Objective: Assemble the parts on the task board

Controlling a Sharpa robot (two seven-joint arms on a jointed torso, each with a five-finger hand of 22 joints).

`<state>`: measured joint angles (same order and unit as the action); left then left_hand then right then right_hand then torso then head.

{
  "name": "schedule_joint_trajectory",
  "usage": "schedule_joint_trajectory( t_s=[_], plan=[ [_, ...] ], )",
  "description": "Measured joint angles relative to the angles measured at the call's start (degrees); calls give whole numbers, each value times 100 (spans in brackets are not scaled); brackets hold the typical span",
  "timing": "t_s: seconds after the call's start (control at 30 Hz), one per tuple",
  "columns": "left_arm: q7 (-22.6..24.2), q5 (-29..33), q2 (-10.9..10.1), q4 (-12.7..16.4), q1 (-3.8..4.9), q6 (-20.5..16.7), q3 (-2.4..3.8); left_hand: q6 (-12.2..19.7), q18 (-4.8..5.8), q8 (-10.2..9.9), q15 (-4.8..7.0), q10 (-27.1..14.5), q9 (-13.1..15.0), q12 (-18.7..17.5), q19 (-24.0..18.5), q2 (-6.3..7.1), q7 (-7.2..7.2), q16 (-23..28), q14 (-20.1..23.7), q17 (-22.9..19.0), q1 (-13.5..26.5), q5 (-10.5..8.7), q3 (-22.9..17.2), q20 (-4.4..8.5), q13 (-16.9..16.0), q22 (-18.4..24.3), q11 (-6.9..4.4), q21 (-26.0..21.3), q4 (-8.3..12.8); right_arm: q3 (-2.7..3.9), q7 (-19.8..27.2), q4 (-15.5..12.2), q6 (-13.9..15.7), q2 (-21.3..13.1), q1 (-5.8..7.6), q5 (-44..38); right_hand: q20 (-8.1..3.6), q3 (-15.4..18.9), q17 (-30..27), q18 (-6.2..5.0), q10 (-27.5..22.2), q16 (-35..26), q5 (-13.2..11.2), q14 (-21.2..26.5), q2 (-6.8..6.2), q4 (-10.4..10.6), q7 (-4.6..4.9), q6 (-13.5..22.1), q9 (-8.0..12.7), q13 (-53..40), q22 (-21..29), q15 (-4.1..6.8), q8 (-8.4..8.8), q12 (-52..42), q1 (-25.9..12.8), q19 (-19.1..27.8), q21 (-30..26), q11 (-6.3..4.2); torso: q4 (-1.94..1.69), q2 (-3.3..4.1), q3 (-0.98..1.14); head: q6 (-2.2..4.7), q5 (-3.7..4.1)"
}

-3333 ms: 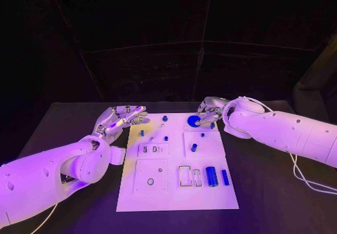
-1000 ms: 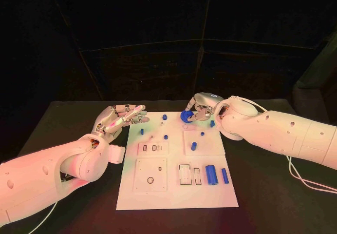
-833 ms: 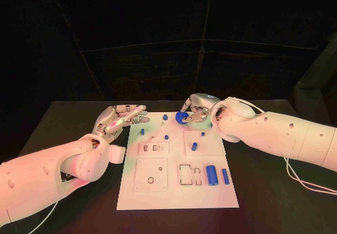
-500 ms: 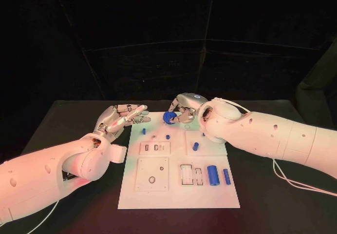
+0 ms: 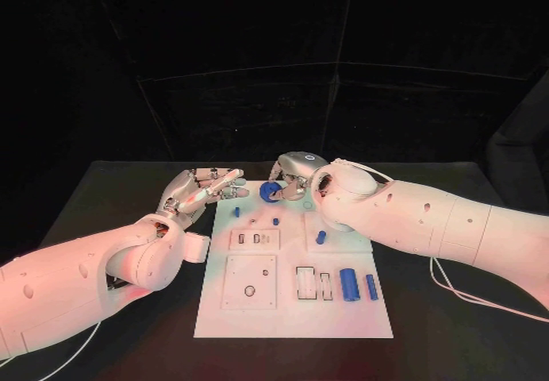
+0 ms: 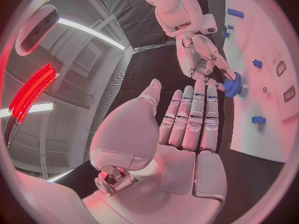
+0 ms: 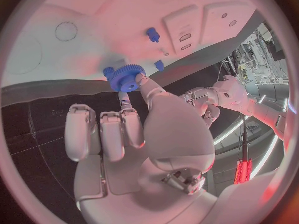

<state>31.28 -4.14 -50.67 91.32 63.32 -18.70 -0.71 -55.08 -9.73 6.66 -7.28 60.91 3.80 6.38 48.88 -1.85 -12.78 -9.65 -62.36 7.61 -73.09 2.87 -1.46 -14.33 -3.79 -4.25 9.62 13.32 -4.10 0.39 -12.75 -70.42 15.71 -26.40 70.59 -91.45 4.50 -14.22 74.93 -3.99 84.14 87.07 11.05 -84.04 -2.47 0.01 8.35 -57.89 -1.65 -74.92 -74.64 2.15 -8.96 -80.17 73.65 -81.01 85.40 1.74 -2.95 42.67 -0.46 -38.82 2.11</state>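
In the head view the white task board (image 5: 292, 317) lies lengthwise in the middle of the table. My right hand (image 5: 294, 176) hovers over the board's far end and pinches a blue gear (image 5: 271, 190) between thumb and a finger. The right wrist view shows the same gear (image 7: 126, 78) at the fingertips of my right hand (image 7: 134, 134), above the board (image 7: 124, 15). My left hand (image 5: 212, 187) is held flat and open beside the board's far left corner, close to the gear. From the left wrist, my left hand (image 6: 187, 129) has straight fingers near the gear (image 6: 233, 86).
Small blue pegs (image 5: 237, 212) (image 5: 276, 221) (image 5: 320, 236) stand on the board's far half. Two blue cylinders (image 5: 349, 284) (image 5: 370, 286) lie near its right edge beside rectangular slots (image 5: 305, 282). Black table surrounds the board on both sides.
My right hand has carried the blue gear leftward along the board's far end, towards my left hand. The left hand has barely moved.
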Motion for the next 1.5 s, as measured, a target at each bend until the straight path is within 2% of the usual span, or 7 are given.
schedule_joint_trajectory(
  t_s=[0.4,0.63,0.77,0.9,1.2,1.43,1.5],
  plan=[
    [-3,0,2,-1,1,-1,0,0,0,0,0,0,0,0,0,0,0,0,0,0,0,0,0,0,0,5,0,0,0,-3,-71,108,-265,92,-13,-95,0,0,-1,0,1,0,-3,0,-107,0,-15,-130,-3,0,25,-1,102,124,-107,0,0,0,7,0,0,-25,-3],
    [-5,0,3,0,4,-2,0,0,0,-23,0,0,0,0,0,0,0,22,0,-5,0,0,0,0,5,4,0,-4,0,-5,-116,140,-355,126,-16,-150,23,44,-1,-1,-20,0,-3,0,-233,44,-89,-118,-228,0,46,-43,241,197,-233,23,0,63,7,0,-1,-28,-8],
    [-7,0,3,2,5,-2,0,0,0,-22,0,0,0,0,0,0,0,22,0,-5,0,0,0,0,4,4,0,-22,0,-5,-142,162,-374,147,-16,-179,53,170,-1,0,-48,0,-80,0,-311,145,-3,159,-223,0,68,-83,421,281,-373,53,0,133,7,0,-1,-26,-18],
    [-9,0,3,3,6,-3,0,0,0,-22,0,0,0,0,0,0,0,22,0,-5,0,0,0,0,4,10,0,-22,0,-6,-155,173,-393,168,-16,-200,86,366,-1,0,-73,0,-126,0,-370,280,34,236,-217,0,74,-124,470,319,-524,61,0,157,9,-1,-1,-23,-22],
    [-14,-1,4,1,8,-4,1,0,0,-22,0,0,0,0,0,0,0,21,0,-5,0,0,0,0,4,9,0,-22,0,-8,-180,193,-454,176,-16,-218,114,651,-2,-1,-82,-1,-125,0,-345,533,34,236,-225,0,74,-124,499,319,-619,73,0,166,9,0,0,-28,-15],
    [-19,-1,3,0,9,-5,1,0,0,-21,0,0,0,0,0,0,0,21,0,-4,0,0,16,0,3,9,0,-22,16,-9,-207,204,-543,156,-16,-215,114,741,-2,-1,-82,0,-125,20,-294,623,34,236,-230,1,74,-144,499,319,-670,73,0,166,9,-1,1,-28,-14],
    [-20,-1,1,0,10,-5,1,0,0,-21,0,0,0,0,0,0,0,21,0,-4,0,0,16,0,3,9,0,-22,16,-10,-206,168,-511,109,-17,-204,114,780,-2,-1,-62,0,16,21,-294,662,34,236,-238,1,67,-144,499,319,-670,73,0,186,9,0,2,-23,-14]
  ],
)
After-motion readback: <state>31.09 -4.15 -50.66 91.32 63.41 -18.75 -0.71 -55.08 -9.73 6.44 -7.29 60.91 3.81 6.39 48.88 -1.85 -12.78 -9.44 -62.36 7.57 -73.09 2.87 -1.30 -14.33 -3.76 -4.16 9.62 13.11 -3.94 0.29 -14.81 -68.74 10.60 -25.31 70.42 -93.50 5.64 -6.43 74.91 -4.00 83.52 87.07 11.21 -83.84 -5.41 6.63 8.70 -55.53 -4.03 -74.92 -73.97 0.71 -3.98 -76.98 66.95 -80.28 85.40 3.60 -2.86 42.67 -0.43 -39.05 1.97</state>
